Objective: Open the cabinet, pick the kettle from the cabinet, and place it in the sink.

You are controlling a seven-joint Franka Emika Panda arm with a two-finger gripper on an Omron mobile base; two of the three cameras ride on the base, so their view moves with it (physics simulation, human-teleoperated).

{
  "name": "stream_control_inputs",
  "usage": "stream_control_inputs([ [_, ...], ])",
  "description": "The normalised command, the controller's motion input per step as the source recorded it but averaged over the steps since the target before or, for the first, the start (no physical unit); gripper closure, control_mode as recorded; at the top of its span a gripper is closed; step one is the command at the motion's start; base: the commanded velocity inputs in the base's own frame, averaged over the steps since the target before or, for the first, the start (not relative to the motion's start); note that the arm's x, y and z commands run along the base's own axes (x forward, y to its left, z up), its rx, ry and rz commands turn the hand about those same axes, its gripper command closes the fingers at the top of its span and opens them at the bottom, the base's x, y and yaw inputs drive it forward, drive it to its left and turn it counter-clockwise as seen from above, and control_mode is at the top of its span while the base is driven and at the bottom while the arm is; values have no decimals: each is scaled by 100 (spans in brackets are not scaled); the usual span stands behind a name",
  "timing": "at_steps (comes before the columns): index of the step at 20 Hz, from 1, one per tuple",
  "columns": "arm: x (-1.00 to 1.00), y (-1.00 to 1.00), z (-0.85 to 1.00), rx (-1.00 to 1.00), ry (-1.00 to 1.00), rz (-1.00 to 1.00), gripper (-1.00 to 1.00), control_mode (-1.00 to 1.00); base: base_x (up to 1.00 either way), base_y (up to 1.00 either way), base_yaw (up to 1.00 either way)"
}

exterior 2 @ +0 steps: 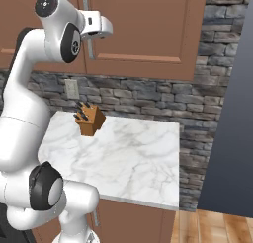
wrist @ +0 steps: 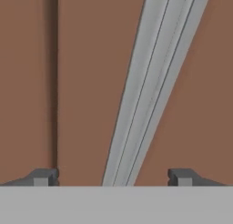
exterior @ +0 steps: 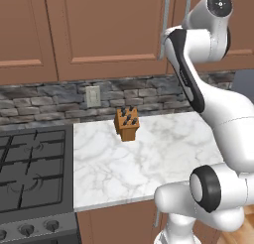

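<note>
Locate the cabinet [exterior: 104, 34] first: it runs across the upper part of both base views as reddish-brown recessed-panel doors, all shut. In the left base view, two long vertical silver bar handles sit side by side at 1 o'clock of the frame; the left handle [exterior: 164, 25] shows most of its length, and the right handle [exterior: 187, 5] is partly covered by the arm. In the right base view, you find one handle [exterior 2: 89, 42] at 11 o'clock of the frame, running down behind the hand.

In the hand view, note the handle [wrist: 150, 89] as a pale grey bar slanting from 1 o'clock down to 6 o'clock across the brown door face. A dark vertical seam [wrist: 54, 82] between two doors lies at 9 o'clock of the bar.

Check the gripper [wrist: 113, 176]: its two dark fingertips [wrist: 43, 176] stand wide apart, one on each side of the bar's lower end. Neither tip touches the bar, and nothing is held.

Below the cabinet, observe a grey stone backsplash [exterior: 44, 106] carrying a wall outlet [exterior: 93, 95]. A white marble counter [exterior: 149, 158] lies beneath it, with a wooden knife block [exterior: 127, 123] standing near the back edge. A black gas stove [exterior: 30, 163] adjoins the counter at 9 o'clock in the left base view.
</note>
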Motion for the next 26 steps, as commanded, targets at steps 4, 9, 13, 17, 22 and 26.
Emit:
stream_control_inputs([
  [4,27,0,-3,8,0,0,100,-100,0,0,0],
  [9,14,2,-5,12,0,0,100,-100,0,0,0],
  [13,9,13,-5,3,0,-4,100,-100,0,0,0],
  [17,10,19,-5,0,-1,-10,100,-100,0,0,0],
  [22,2,18,-6,1,-4,-9,100,-100,0,0,0],
  [26,0,8,-7,5,0,-3,100,-100,0,0,0],
])
